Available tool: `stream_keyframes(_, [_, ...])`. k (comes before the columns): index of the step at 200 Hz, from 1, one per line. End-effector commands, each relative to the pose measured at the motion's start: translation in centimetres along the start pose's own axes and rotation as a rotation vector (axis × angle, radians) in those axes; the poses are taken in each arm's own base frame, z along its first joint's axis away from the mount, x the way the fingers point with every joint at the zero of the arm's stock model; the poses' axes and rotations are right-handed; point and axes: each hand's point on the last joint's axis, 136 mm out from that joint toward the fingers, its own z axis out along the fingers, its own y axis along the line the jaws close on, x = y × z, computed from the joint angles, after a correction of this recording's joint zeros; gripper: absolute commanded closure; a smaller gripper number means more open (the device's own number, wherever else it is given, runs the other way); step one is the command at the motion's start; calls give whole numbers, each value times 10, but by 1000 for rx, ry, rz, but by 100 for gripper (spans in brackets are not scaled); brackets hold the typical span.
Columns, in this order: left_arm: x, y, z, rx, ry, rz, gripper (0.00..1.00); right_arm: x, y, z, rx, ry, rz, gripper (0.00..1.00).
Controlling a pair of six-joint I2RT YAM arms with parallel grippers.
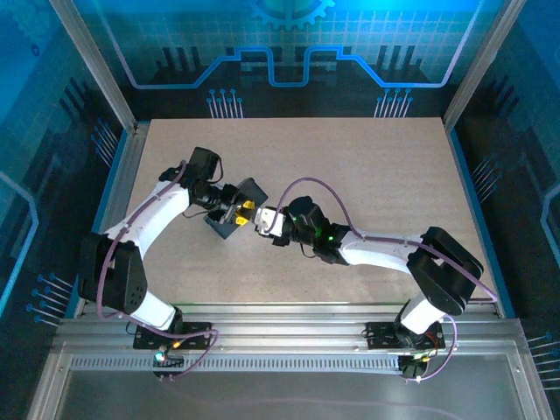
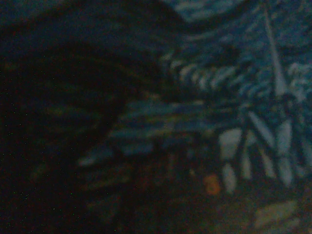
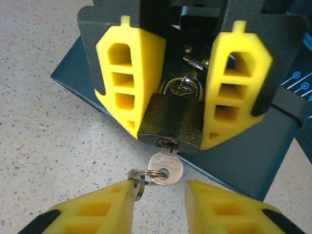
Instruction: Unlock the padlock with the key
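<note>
I am clamping my left gripper (image 3: 170, 137) on the small dark olive metal padlock (image 3: 169, 122), with its yellow fingers (image 3: 124, 83) pressing against both sides of the body. The padlock is sitting at the front of the dark rectangular box (image 3: 243, 156), its thin grey shackle (image 3: 181, 88) reaching in towards the box, and the box is held up above the speckled beige table (image 3: 44, 136). The small silvery round-headed key (image 3: 165, 169) is sticking out of the padlock's keyhole. I am holding my right gripper (image 3: 160, 191) just short of the key's head, fingers apart and not gripping it. The metal split ring (image 3: 140, 183) on the key is touching one fingertip.
</note>
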Motion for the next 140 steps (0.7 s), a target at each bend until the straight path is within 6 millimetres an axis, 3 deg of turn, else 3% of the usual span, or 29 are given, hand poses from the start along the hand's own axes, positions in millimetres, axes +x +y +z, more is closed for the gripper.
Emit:
stream_keyframes(1, [4, -8, -8, 14, 5, 28, 91, -7, -4, 4, 69, -34, -32, 71])
stream_keyframes(68, [6, -9, -7, 17, 5, 34, 92, -14, -16, 8, 164, -38, -47, 72])
stream_keyframes(103, [6, -9, -4, 14, 10, 31, 92, -13, -11, 11, 164, -25, -73, 75])
stream_keyframes(140, [6, -9, -3, 15, 12, 35, 92, -26, -10, 9, 208, -39, -115, 74])
